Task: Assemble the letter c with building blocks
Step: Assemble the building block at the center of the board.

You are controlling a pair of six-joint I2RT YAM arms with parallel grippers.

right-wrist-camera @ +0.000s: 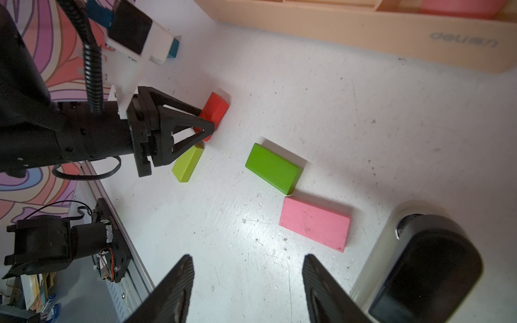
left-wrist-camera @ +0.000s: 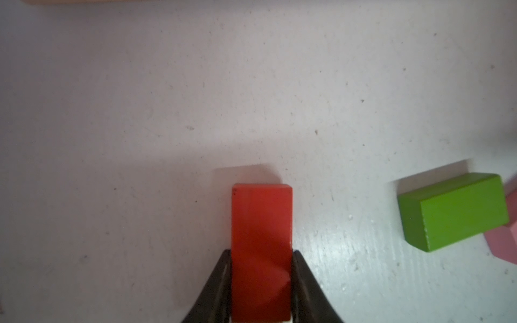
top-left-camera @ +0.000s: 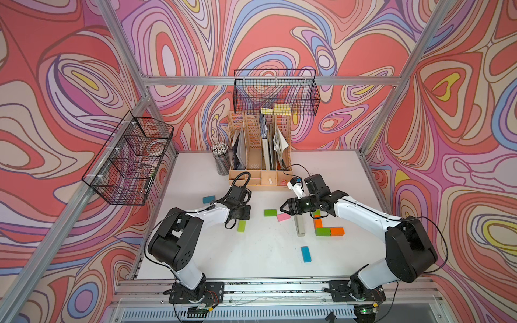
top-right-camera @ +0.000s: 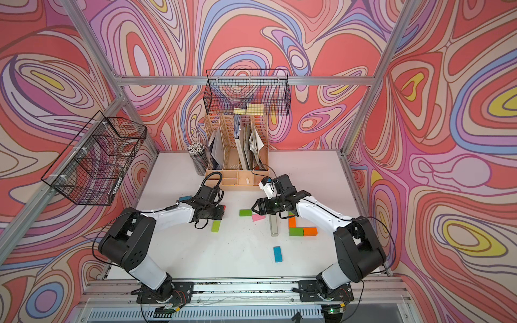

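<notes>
Firstly, nearest the base, a blue block lay alone on the table at 6 o'clock. Beyond it at 4 o'clock the unfinished letter c formed an L of orange, green and orange bricks joined end to end, with a stapler just beside it and a lime block at 8 o'clock. Farther back, the left gripper was clamped on a red block, and the right gripper hung with jaws apart and empty near the stapler's far end. A green block and pink block lay just beside each other between the two grippers, ahead of a second blue block at 10 o'clock and a wooden organiser at 12 o'clock.
</notes>
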